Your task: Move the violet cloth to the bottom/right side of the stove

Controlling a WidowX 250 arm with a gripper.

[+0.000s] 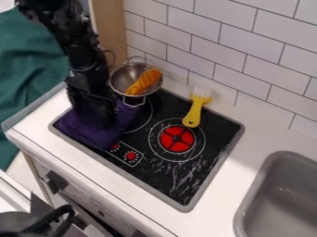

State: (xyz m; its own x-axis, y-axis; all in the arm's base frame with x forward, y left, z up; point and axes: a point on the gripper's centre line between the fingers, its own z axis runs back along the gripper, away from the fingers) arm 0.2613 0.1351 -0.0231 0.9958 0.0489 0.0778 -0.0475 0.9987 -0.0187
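Gripper point(104, 121): black, hanging from above into the violet cloth point(86, 132); whether spread or pinching fabric, cannot tell.

Step in hand, by judgement: securing the cloth at the starting side. Next move calls for a firm hold on the fabric, a lift clear of the metal pot point(127, 75) and its handle, then a carry across to the bottom/right part of the stove point(180, 185), and release there.

Cloth, one: deep violet, soft-looking, bunched and creased, rumpled higher about the gripper and flatter toward the front. Location: left end of the stove, covering that corner and reaching the front rim, next to the red knobs point(131, 156). Yellow brush point(193, 115), one: behind the red burner point(177, 139), well apart from the cloth.
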